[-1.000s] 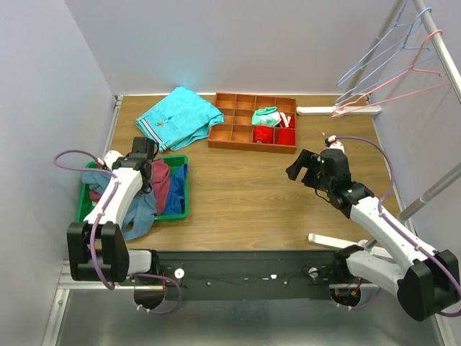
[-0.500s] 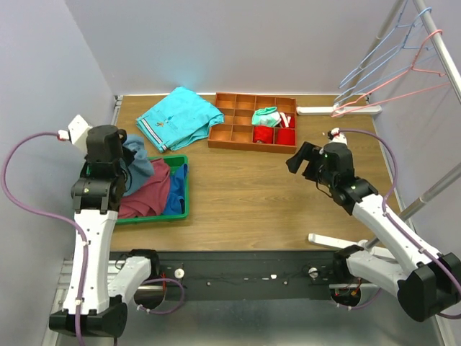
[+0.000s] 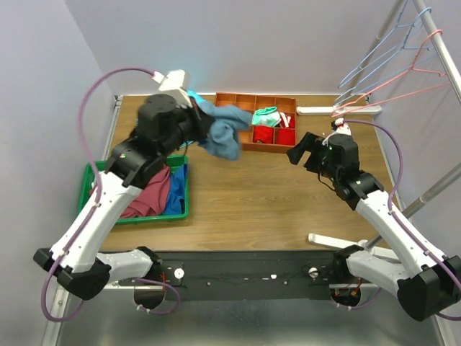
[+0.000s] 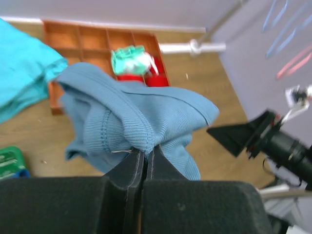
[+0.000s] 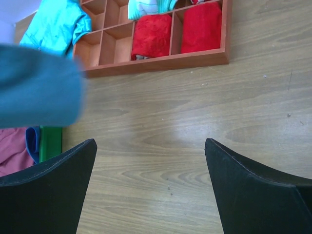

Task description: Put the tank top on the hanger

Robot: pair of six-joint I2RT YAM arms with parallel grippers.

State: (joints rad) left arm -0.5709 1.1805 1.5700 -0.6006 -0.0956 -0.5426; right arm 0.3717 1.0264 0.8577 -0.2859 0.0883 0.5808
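My left gripper (image 3: 196,122) is shut on the steel-blue tank top (image 3: 225,133) and holds it bunched in the air over the back middle of the table, near the orange tray. In the left wrist view the cloth (image 4: 131,117) is pinched between the closed fingers (image 4: 132,168). It shows blurred at the left of the right wrist view (image 5: 36,87). My right gripper (image 3: 302,160) is open and empty above the bare wood (image 5: 151,146), right of centre. The pink wire hanger (image 3: 410,79) hangs on the rack at the back right.
An orange compartment tray (image 3: 234,133) with red and green cloths stands at the back. A turquoise shirt (image 3: 155,122) lies behind my left arm. A green bin (image 3: 180,205) holds the maroon shirt (image 3: 148,194). Light blue hangers (image 3: 378,50) hang on the slanted rack pole (image 3: 446,54).
My left arm has lifted the tank top out of the green bin and swung it up and right toward the table's back middle. The right gripper has shifted slightly toward the back.
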